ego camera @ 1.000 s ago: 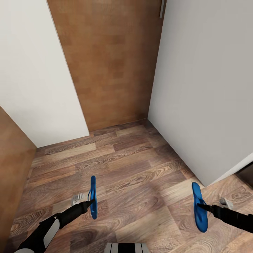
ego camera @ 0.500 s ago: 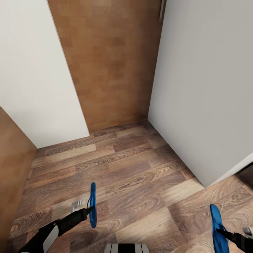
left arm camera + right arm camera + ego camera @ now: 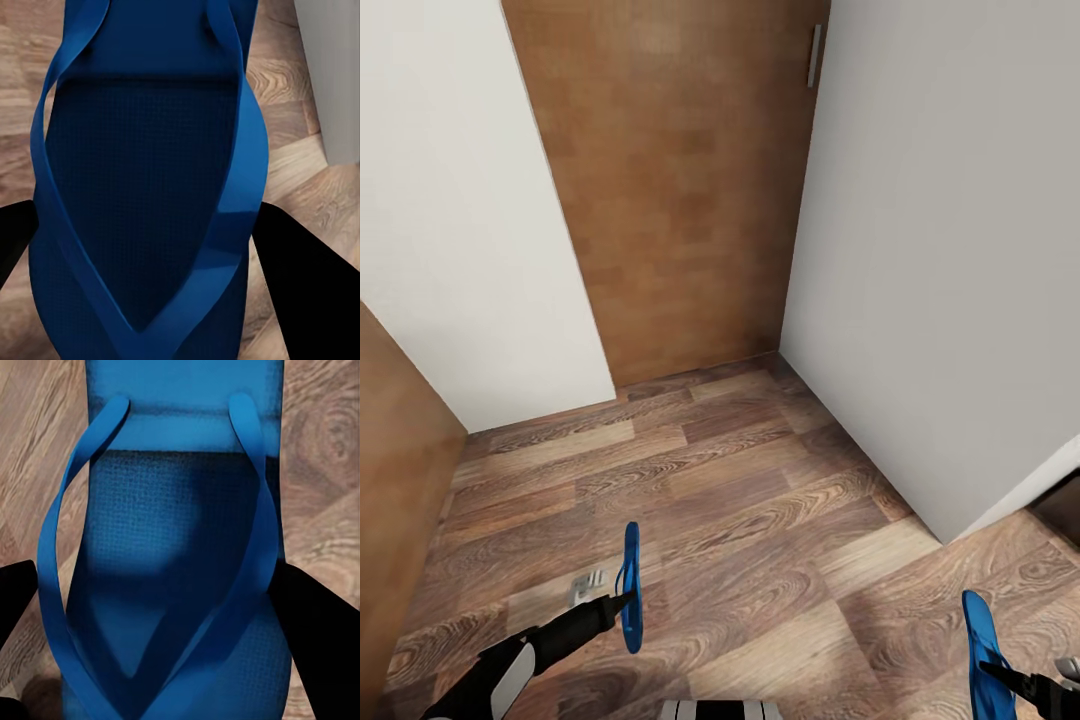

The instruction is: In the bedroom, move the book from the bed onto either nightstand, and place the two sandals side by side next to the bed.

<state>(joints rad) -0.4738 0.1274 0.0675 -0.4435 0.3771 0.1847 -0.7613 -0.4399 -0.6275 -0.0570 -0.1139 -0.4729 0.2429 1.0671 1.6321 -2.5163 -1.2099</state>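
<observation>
I carry one bright blue sandal in each hand above the wood-plank floor. My left gripper is shut on the left sandal, held edge-on low in the head view. The left wrist view shows that sandal close up, sole and straps between the black fingers. My right gripper is shut on the other sandal at the head view's lower right corner. In the right wrist view the right-hand sandal lies between dark fingers. The bed, book and nightstands are out of view.
A brown door with a metal handle stands ahead between white walls. A white wall corner juts out on the right. Another brown panel borders the left. Plank floor lies between.
The view has shifted slightly, with the door handle lower in the picture. The right arm with its sandal dropped toward the lower right corner. The left sandal sits a little lower.
</observation>
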